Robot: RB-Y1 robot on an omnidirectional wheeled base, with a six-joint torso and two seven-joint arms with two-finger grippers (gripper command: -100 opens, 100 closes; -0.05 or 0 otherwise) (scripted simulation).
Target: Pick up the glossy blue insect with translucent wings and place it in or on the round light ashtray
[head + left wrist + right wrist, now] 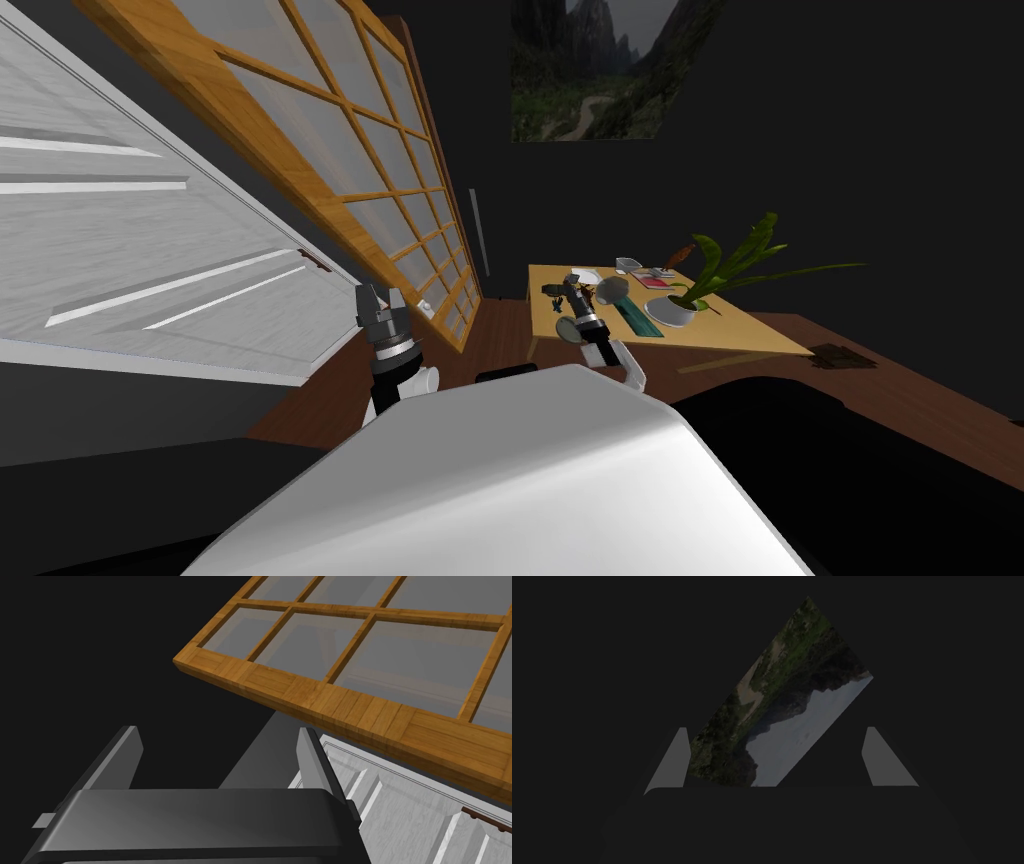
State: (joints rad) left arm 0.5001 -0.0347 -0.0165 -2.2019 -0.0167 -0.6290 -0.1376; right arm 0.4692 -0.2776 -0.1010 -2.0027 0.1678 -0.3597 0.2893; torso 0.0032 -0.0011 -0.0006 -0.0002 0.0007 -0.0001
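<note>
Target loc.: small dark shape, taken to be the insect (552, 291), lay on the bench (745, 335) near its left front corner. Too small to confirm blue gloss or wings.
Ashtray: pale round dish just behind the insect was read as the ashtray (587, 276). A round cup-like item (612, 290) lay just beside it, so ID not certain.
Other bench items: potted plant (690, 300), red book (655, 282) and teal flat item (635, 318), all to the right of the target.
R arm: your right claw (575, 288) was raised at the bench's near edge, overlapping the target area in head view. Height above bench couldn't be judged. Fingers (887, 761) were spread, nothing between them. Wrist cam was not on the bench.
L arm: your left claw (381, 293) was held up at your left side, well apart from the bench. Fingers (312, 756) were spread, empty.
Stage: judged pre-grasp. Insect not yet taken.
Handling (est.): prob. v. light, small, stiff body. Wings and legs thin, likely fragile. Glossy shell could slip between thin blades.
Grip pt (rec.): take the body across its width at mid-section. Avoid wings and legs. Min. squeeze.
Next req. (est.): you needed to tip the R wrist down to get the target in wrist cam before descent.
Risk: nudging the insect off the bench edge, or knocking the cup-like item during transfer.
</note>
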